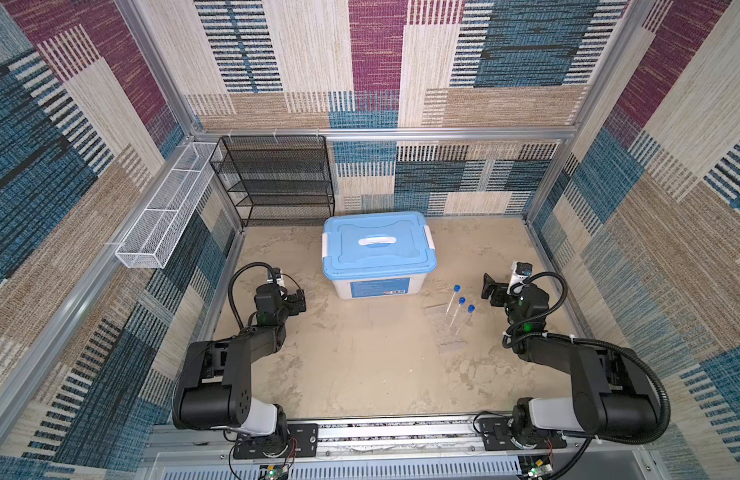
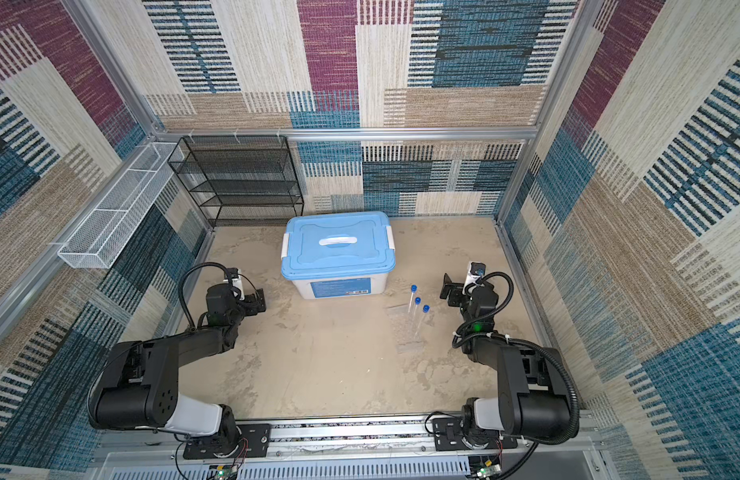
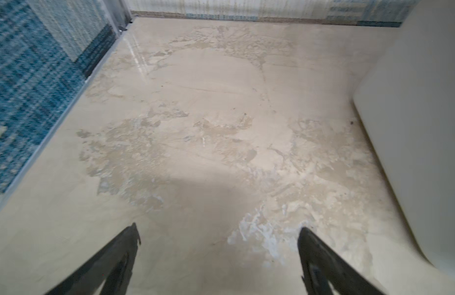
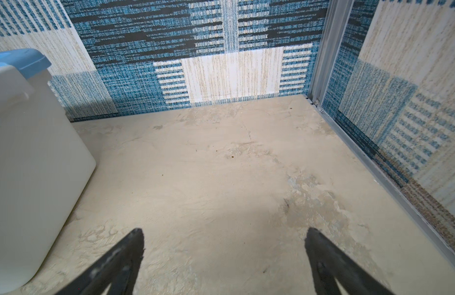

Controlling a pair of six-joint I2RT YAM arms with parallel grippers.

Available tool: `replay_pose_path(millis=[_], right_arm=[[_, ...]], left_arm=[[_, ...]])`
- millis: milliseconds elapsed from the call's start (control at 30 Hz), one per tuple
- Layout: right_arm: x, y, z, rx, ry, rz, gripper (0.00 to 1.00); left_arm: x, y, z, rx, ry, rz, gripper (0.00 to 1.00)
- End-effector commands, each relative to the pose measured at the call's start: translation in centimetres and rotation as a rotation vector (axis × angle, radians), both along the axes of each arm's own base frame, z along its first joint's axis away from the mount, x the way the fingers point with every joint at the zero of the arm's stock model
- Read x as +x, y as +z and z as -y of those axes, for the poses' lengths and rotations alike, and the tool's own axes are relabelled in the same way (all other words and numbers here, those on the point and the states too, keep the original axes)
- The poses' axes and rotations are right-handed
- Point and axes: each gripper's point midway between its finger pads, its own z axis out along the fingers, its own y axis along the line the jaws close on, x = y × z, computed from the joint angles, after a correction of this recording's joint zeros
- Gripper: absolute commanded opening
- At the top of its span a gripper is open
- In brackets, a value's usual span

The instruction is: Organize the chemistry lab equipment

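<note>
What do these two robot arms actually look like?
The left arm and right arm are boxy black links with white shells near the base, looping black cables and green lights. The left gripper and right gripper have slim black tapered fingers.

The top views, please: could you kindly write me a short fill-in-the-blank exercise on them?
The white bin has a ___ lid. Near it are ___ capped tubes. The left hand and right hand are both ___.
Missing words: blue; three; open.
</note>
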Motion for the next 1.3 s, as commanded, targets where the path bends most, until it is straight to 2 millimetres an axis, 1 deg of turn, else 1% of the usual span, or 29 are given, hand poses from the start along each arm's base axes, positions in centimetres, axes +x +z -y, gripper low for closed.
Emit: replay_pose_path(millis=[0,167,200,300,367,433,500,1067,1133,1267], right_arm=[[0.5,2.5,-0.6,-0.014,0.04,0.116,0.99],[-1.1,1.8,-0.7,-0.014,0.036,0.169,0.99],[-1.1,1.8,-0.7,-0.014,0.037,0.175,0.99],[-0.9,1.5,-0.9,-0.017,0.046,0.164,0.99],[-1.1,1.5,-1.1,-0.022,0.058,0.171,0.99],[-1.1,0.9,-1.5,-0.027,0.075,0.171,0.99],[-1.4,0.7,-1.9,-0.046,0.082,0.182,0.99],[-1.3,0.6,-1.9,-0.051,0.068,0.178,0.99],[-1.3,0.6,-1.9,-0.052,0.067,0.177,0.99],[-1.2,0.6,-2.1,-0.056,0.077,0.177,0.99]], left_arm=[[1.3,2.1,1.2,-0.011,-0.08,0.138,0.98],[1.3,1.8,1.9,-0.014,-0.122,0.134,0.98],[1.4,1.8,2.3,-0.017,-0.153,0.129,0.98],[1.4,1.8,2.7,-0.021,-0.174,0.129,0.98],[1.4,1.7,2.7,-0.023,-0.176,0.129,0.98],[1.4,1.8,2.7,-0.024,-0.177,0.129,0.98],[1.4,1.7,2.7,-0.025,-0.176,0.128,0.98],[1.3,1.8,2.7,-0.016,-0.174,0.132,0.99],[1.6,1.5,2.7,-0.02,-0.171,0.116,0.98],[1.3,1.7,2.5,-0.027,-0.168,0.128,0.98]])
